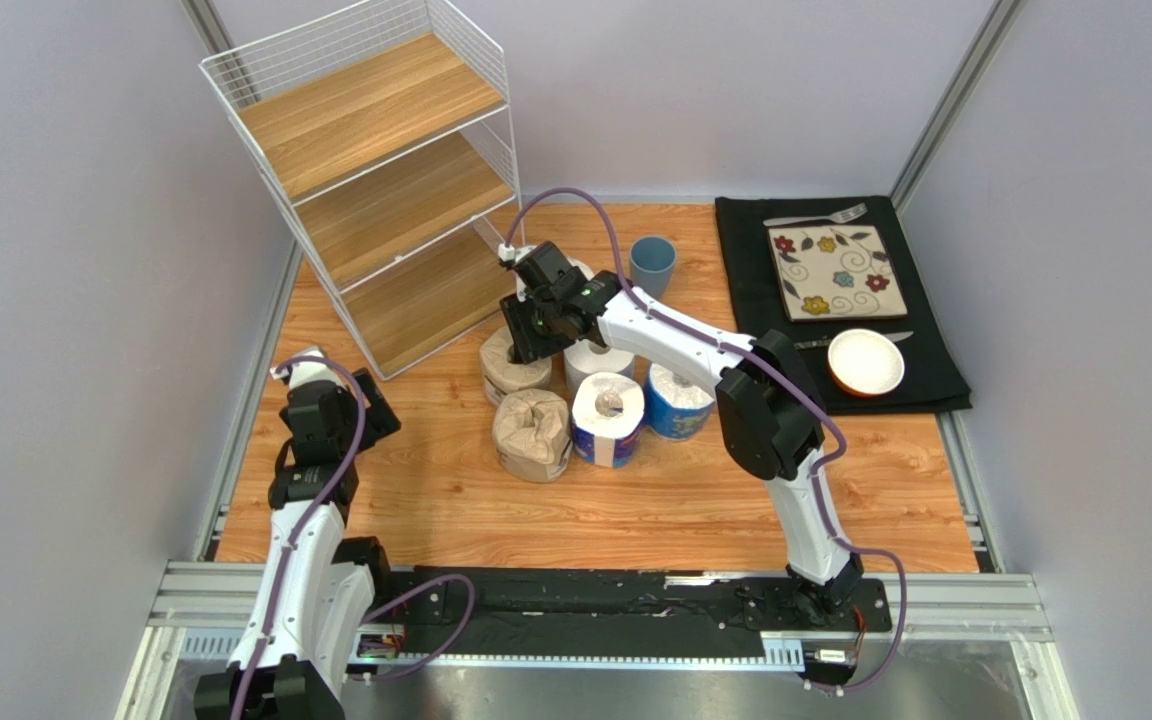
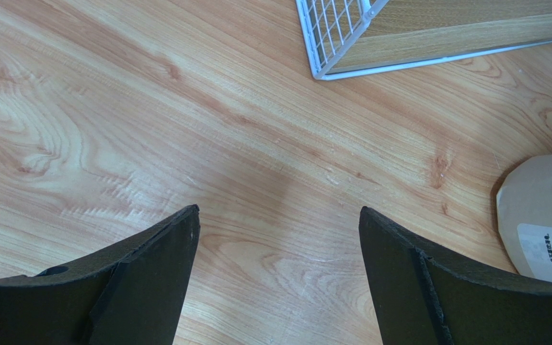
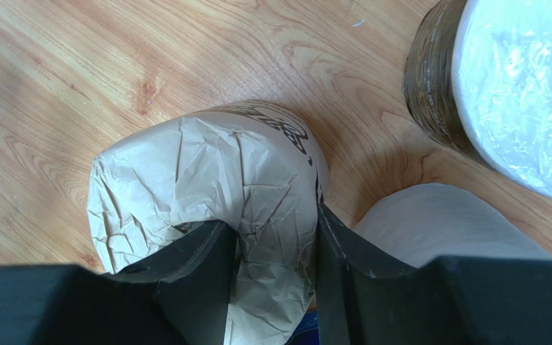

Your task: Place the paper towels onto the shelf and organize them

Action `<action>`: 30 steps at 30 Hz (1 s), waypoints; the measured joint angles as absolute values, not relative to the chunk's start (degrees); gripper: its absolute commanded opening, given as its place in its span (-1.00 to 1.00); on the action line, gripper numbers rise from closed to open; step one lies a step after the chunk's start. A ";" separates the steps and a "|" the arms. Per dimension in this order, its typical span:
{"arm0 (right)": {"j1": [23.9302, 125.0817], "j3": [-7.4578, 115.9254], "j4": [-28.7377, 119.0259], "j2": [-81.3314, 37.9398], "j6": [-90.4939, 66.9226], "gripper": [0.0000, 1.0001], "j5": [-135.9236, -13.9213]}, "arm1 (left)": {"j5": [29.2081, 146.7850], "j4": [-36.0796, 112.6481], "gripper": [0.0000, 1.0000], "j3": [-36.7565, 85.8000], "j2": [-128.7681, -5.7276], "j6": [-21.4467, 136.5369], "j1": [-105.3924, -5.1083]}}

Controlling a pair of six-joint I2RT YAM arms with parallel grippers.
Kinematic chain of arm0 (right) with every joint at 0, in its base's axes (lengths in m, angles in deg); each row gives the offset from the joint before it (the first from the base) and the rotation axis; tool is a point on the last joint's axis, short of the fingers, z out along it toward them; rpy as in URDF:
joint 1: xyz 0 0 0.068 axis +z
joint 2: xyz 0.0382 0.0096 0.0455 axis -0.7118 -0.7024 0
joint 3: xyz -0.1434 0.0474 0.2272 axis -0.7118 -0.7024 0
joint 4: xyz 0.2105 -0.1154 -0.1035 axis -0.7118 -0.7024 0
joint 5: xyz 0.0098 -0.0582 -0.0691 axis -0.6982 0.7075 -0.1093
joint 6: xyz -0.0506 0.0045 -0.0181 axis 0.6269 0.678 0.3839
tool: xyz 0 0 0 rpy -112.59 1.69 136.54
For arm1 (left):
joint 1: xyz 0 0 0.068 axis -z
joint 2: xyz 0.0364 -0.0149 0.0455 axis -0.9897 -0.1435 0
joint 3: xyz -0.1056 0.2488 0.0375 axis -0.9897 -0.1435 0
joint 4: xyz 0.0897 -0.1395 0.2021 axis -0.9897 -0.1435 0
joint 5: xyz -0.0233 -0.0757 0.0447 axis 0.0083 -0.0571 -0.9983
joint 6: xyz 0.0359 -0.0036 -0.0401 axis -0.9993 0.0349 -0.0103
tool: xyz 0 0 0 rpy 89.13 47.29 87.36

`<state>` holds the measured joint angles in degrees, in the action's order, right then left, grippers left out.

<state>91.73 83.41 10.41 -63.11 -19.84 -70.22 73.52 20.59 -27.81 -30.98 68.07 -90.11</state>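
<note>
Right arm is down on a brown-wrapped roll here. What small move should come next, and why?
Probably lift straight up a little. The right gripper has its fingers pinching the crumpled brown paper-wrapped roll, with a plain white roll and a dark-wrapped roll close beside it. A vertical rise should clear those neighbours before swinging toward the white wire shelf.

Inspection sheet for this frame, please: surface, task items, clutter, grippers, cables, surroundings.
Surface: wooden table.
Job's things: shelf standing at far left, no rolls on it; rolls clustered mid-table.
Clutter: cup beside the rolls; mat at right with plate, bowl, fork.
Grippers: left gripper open over the table; right gripper pinching a brown roll.
Cables: purple cable arched above the right gripper, no snag seen.
Surroundings: grey walls; metal frame rails.
</note>
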 measured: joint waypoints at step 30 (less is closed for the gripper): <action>91.40 90.63 6.10 -57.01 -20.35 -0.43 -69.89 | 73.69 20.59 0.79 -27.81 -30.95 68.23 -90.11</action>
